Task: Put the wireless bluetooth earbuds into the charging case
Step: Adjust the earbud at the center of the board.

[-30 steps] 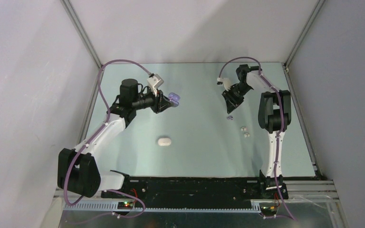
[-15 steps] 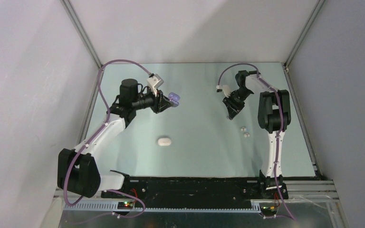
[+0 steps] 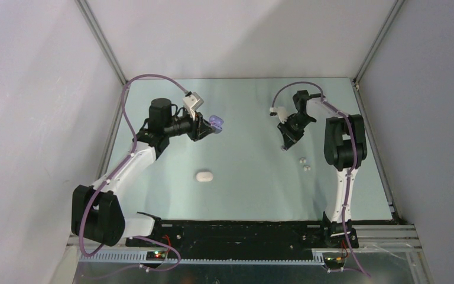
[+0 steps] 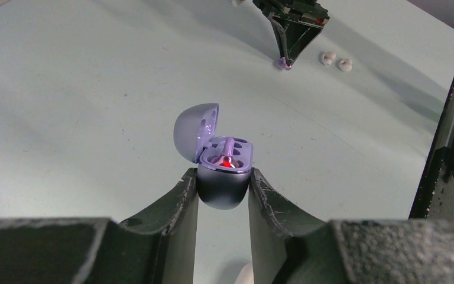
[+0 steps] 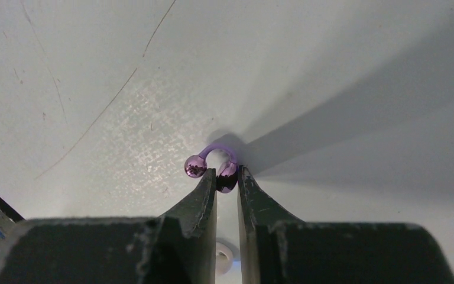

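Purple charging case (image 3: 216, 122) is clamped in the left gripper (image 3: 206, 128) above the far left part of the table (image 3: 242, 201) in the overhead view. A white case (image 3: 204, 176) lies on the table nearer the bases. The right gripper (image 3: 284, 146) points down at the table's right half. Two white earbuds (image 3: 302, 160) lie near it, apart from it.

Left wrist view: both fingers press the case's lower shell. The lid (image 4: 196, 130) stands open. One seated earbud (image 4: 229, 155) lies in its well, with a red light showing beside it.

Right wrist view: the jaws are almost together, pinching the darker end of the loose purple earbud (image 5: 213, 158), which rests on the table. Its arched band and other ball end stick out past the fingertips.
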